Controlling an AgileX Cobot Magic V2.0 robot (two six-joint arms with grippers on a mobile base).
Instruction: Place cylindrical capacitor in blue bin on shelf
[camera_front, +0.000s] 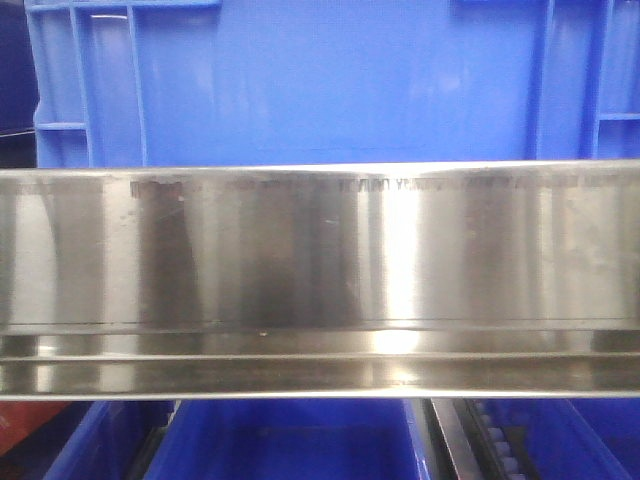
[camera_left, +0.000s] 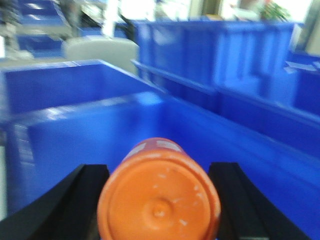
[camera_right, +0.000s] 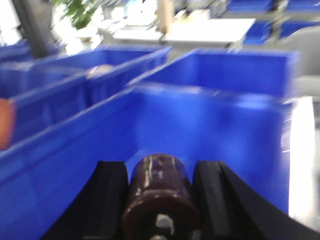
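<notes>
Cylindrical capacitor (camera_left: 159, 200): orange, held between the two black fingers (camera_left: 75, 205) of the left gripper (camera_left: 159, 212), above the open inside of a blue bin (camera_left: 90, 130).
Long axis: ran along the fingers, away from the wrist camera; the flat round end cap faced the camera and the far end pointed at the bin's far wall.
Side print: white marks on the upper side, too blurred to read.
Left gripper: pinched on the capacitor from both sides.
Right gripper (camera_right: 161, 200): clamped on a dark brown cylinder (camera_right: 160, 192), its axis likewise along the fingers, over the same blue bin (camera_right: 210, 130).
Shelf (camera_front: 320, 260): the brushed steel front rail ran level across the front view, with a blue crate (camera_front: 300, 80) standing behind its top edge.
</notes>
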